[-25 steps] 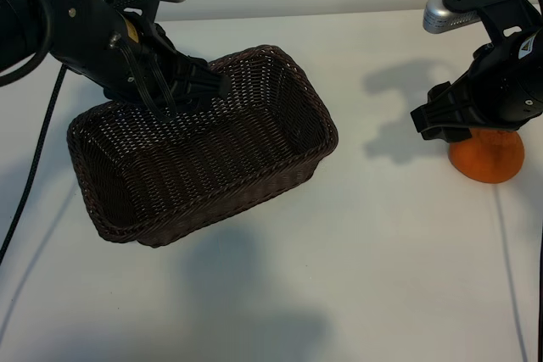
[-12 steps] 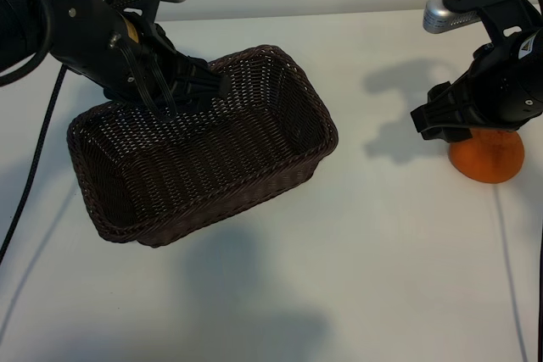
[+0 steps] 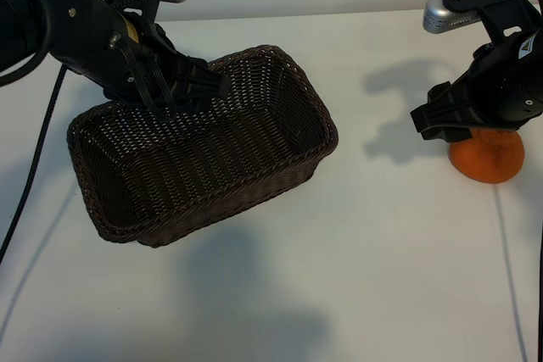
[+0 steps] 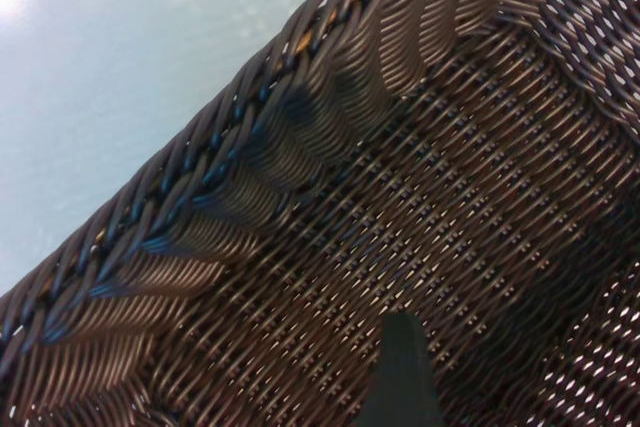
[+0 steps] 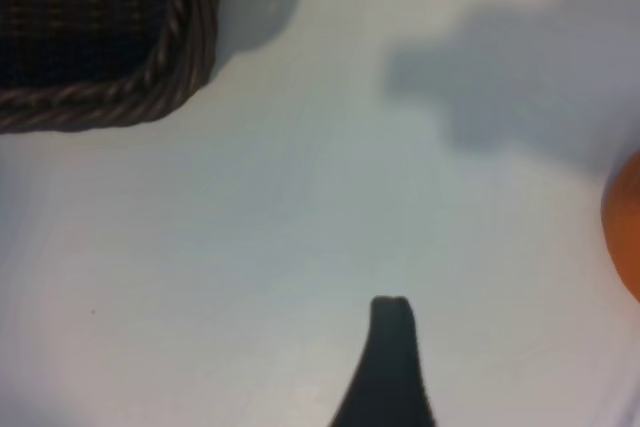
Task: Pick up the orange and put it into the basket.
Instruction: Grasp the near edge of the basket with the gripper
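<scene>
Orange (image 3: pixel 487 161) sits on counter (image 3: pixel 382 235) at far right, just below and right of right gripper (image 3: pixel 433 121), open wide, empty. Left gripper (image 3: pixel 204 84), open, over basket (image 3: pixel 254 184) far rim.

exterior cam looked down steeply at the whole tabletop (image 3: pixel 356 277), left wrist cam sat super close inside the basket (image 4: pixel 300 197), right wrist cam caught its corner too

orange (image 3: pixel 485 161): on table, uncontained | basket (image 3: pixel 254 184): brown wicker, well apart
</scene>
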You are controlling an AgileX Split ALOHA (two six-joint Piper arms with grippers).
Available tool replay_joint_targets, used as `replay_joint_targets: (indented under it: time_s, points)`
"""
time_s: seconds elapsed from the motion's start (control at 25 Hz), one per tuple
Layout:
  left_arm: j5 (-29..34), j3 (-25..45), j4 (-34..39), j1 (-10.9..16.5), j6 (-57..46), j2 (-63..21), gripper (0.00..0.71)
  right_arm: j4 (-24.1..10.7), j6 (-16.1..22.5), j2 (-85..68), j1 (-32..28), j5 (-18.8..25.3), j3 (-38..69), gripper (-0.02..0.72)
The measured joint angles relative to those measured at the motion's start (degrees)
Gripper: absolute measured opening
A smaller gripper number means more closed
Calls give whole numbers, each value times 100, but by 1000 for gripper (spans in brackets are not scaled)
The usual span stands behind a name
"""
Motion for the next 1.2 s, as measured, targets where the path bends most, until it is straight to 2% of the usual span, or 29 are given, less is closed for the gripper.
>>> replay_joint_targets:
  time_s: [0.4, 0.52, 0.72, 0.92, 1.12, 1.2]
  points:
    - [38, 0, 0, 0, -10, 0, 579, 0, 0, 0, 0, 0, 0, 581]
    - [202, 0, 128, 0, -303, -69, 579, 0, 0, 0, 0, 0, 0, 581]
    - [528, 226, 979, 0, -1371, -529, 579, 0, 0, 0, 0, 0, 0, 581]
    - [606, 1141, 1971, 0, -2748, -1150, 579, 17, 0, 0, 0, 12, 0, 581]
    - [298, 1655, 2159, 21, -3508, -1220, 579, 73, 0, 0, 0, 95, 0, 581]
    - [188, 1732, 2151, 149, -3759, -1202, 579, 75, 0, 0, 0, 149, 0, 581]
